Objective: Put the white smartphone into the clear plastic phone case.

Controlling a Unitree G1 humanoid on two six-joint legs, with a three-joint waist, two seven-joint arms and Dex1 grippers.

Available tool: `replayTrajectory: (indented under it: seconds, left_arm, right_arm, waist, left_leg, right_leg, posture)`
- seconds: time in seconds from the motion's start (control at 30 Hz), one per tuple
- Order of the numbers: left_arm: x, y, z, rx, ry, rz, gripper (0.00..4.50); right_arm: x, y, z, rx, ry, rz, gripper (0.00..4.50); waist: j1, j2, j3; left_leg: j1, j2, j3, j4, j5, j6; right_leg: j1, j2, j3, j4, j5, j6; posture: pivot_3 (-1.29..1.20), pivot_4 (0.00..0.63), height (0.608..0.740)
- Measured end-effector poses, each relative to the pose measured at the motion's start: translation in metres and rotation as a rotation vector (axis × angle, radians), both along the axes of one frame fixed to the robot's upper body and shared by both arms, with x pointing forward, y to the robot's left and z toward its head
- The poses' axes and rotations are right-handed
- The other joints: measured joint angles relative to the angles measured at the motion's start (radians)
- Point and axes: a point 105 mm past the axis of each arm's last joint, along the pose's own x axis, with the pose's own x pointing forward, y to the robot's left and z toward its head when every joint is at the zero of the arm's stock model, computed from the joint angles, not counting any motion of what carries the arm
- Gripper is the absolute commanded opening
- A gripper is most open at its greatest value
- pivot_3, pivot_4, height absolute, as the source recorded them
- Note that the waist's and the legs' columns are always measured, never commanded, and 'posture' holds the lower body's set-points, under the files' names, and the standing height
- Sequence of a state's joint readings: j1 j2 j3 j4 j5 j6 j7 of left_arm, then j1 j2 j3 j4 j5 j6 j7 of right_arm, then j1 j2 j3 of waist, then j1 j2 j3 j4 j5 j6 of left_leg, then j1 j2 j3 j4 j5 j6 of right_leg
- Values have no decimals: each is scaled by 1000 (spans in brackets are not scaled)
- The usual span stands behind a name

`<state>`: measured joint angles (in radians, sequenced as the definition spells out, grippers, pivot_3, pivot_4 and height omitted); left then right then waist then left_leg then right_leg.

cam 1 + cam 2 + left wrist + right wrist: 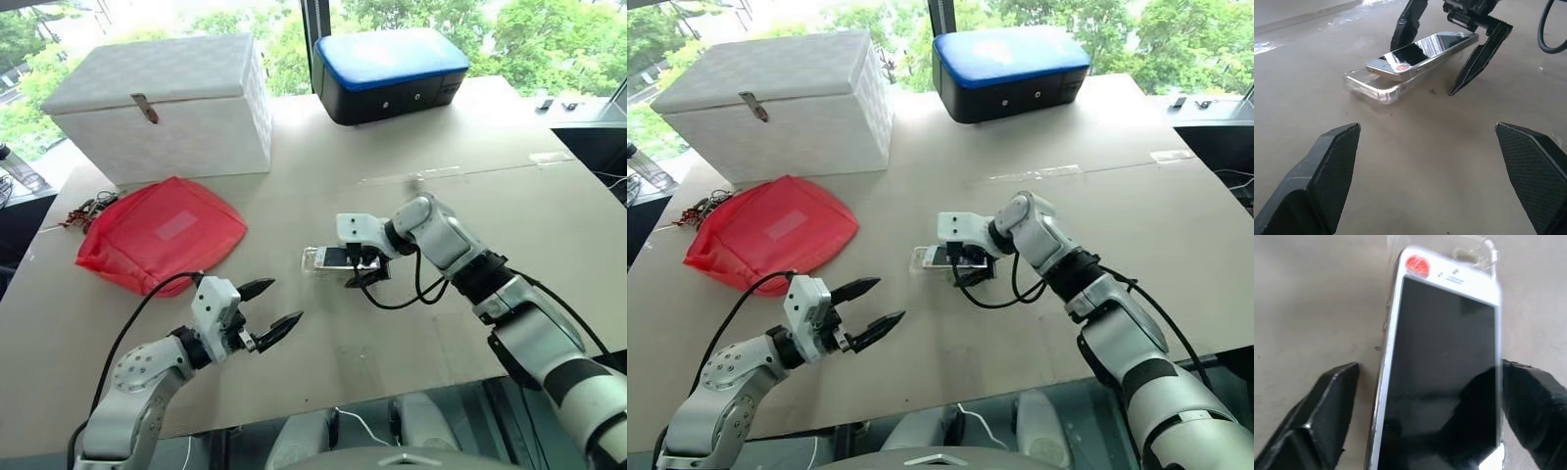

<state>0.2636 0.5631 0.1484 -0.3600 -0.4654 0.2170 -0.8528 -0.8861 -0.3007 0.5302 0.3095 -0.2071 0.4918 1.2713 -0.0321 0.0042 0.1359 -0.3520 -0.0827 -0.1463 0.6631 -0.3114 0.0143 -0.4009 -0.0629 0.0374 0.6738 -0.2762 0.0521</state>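
Glossy black glass fills the face of the white smartphone [1420, 54], a small flat slab with rounded corners, a metal edge band and a red round sticker near one end. It lies tilted: one end rests in the clear plastic phone case [1374, 85], a thin transparent shell with a low rim lying flat on the bench, while the other end is raised off the surface. The right end effector [358, 266] straddles that raised end, its two black pointed fingers spread wide, one on each long side of the phone; whether they touch its edges is unclear. The left end effector [270, 309] hovers nearer the robot, apart from the phone, its textured black fingers wide and holding nothing.

Smooth matt beige board covers the bench [441, 157], with strips of clear tape along a seam. Further back stand a white quilted box with a metal clasp [162, 106] and a black hard case with a blue top [390, 73]. Nearer, a crumpled red fabric pouch [162, 233] lies flat. Beyond the bench, windows show green trees.
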Motion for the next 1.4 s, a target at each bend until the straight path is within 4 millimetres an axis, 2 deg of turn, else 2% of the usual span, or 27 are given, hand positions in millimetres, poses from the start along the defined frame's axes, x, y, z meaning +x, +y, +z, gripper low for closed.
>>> replayTrajectory:
  seconds: [0.1,0.23,0.27,0.37,0.47,0.53,0.57,0.6,0.67,0.7,0.73,0.8,0.83,0.87,0.9,0.97,1.23,1.27,1.3,1.4]
  left_arm:
    - [-1,3,-5,2,17,6,4500]
    - [7,3,-3,4,4,-4,4500]
    - [9,3,-1,6,-4,-8,4500]
    - [11,2,1,10,-14,-29,4500]
    - [12,4,-1,17,-5,-32,4500]
    - [15,4,1,17,-9,-43,4500]
    - [16,3,2,18,-14,-48,4500]
    - [17,3,3,19,-17,-52,4500]
    - [22,4,4,18,-14,-65,3839]
    - [23,3,4,19,-13,-68,3706]
    - [24,2,3,21,-5,-88,3312]
    - [27,-1,4,18,-3,-114,2244]
    - [29,-2,5,17,-3,-120,1711]
    - [30,0,5,22,1,-123,1565]
    - [30,2,5,30,7,-126,882]
    - [30,4,6,37,12,-133,34]
    - [22,16,3,44,41,-103,34]
    - [21,16,3,48,41,-105,34]
    - [20,17,3,52,43,-101,34]
    - [17,16,5,59,37,-102,34]
  right_arm:
    - [-5,-14,16,32,-19,-36,4446]
    - [-8,-29,46,103,-73,-82,4446]
    - [-12,-31,52,118,-88,-77,4204]
    - [-22,-45,48,123,-74,-103,3133]
    - [-31,-58,35,118,-18,-144,1575]
    - [-31,-57,37,144,-22,-167,699]
    - [-31,-55,41,166,-36,-171,116]
    - [-30,-53,44,187,-47,-174,116]
    - [-30,-41,48,246,-56,-170,0]
    - [-31,-37,48,261,-55,-163,0]
    - [-30,-26,48,308,-49,-148,0]
    - [-28,-9,43,371,-21,-133,0]
    - [-28,-3,39,380,-3,-129,0]
    - [-25,2,32,386,14,-131,0]
    - [-20,6,25,386,30,-143,0]
    - [-14,9,13,375,50,-161,0]
    - [-13,24,-5,271,22,-51,0]
    - [-12,25,-7,265,15,-47,0]
    - [-10,27,-10,250,-2,-39,0]
    - [-4,32,-16,219,-44,-33,0]
  waist:
    - [2,0,0]
    - [0,0,2]
    - [-1,0,2]
    - [-2,-1,2]
    - [-2,-1,4]
    - [-6,-1,4]
    - [-6,-1,4]
    - [-5,-1,4]
    - [-5,-1,4]
    - [-5,-1,4]
    - [-6,-1,4]
    - [-8,-1,4]
    - [-8,-1,4]
    - [-9,-2,4]
    - [-9,-2,4]
    - [-10,-1,4]
    - [-17,-2,2]
    - [-17,-2,2]
    - [-17,-2,2]
    - [-11,-1,0]
  left_leg:
    - [-18,0,0,3,0,0]
    - [-29,0,-2,4,0,0]
    - [-30,0,-2,3,0,0]
    - [-31,0,-2,2,0,0]
    - [-31,0,-2,3,0,0]
    - [-30,0,-1,3,0,0]
    - [-30,0,-1,3,0,0]
    - [-30,0,-1,3,0,0]
    - [-30,0,-1,4,0,0]
    - [-30,0,-1,4,0,0]
    - [-29,0,-1,4,0,0]
    - [-30,0,-1,4,0,0]
    - [-30,0,-1,4,0,0]
    - [-30,0,-1,5,0,0]
    - [-30,0,-1,5,0,0]
    - [-30,0,-1,5,0,0]
    - [-24,0,-1,4,0,0]
    - [-21,0,0,4,0,0]
    - [-10,0,1,3,0,0]
    - [-1,0,2,1,0,0]
  right_leg:
    - [-16,0,-1,0,0,0]
    - [-25,0,-3,-2,0,0]
    - [-25,-1,-3,-2,0,0]
    - [-25,-1,-3,-4,0,0]
    - [-25,-1,-3,-5,0,0]
    - [-25,-1,-3,-4,0,0]
    - [-25,-1,-3,-3,0,0]
    - [-25,-1,-3,-3,0,0]
    - [-25,-1,-3,-2,0,0]
    - [-25,-1,-3,-2,0,0]
    - [-25,-1,-3,-2,0,0]
    - [-25,-1,-3,-1,0,0]
    - [-25,-1,-3,-1,0,0]
    - [-25,-1,-3,-1,0,0]
    - [-25,-1,-3,-1,0,0]
    - [-25,-1,-4,-1,0,0]
    - [-21,0,-6,0,0,0]
    - [-18,0,-5,0,0,0]
    - [-10,0,-4,0,0,0]
    - [-2,0,-1,0,0,0]
  posture:
    - [0,150,740]
    - [0,150,740]
    - [0,150,740]
    - [0,150,740]
    - [0,150,740]
    - [0,150,740]
    - [0,150,740]
    - [0,150,740]
    - [0,150,740]
    - [0,150,740]
    - [0,150,740]
    - [0,150,740]
    - [0,150,740]
    - [0,150,740]
    - [0,150,740]
    - [0,150,740]
    - [0,150,740]
    - [0,150,740]
    - [0,150,740]
    - [0,150,740]
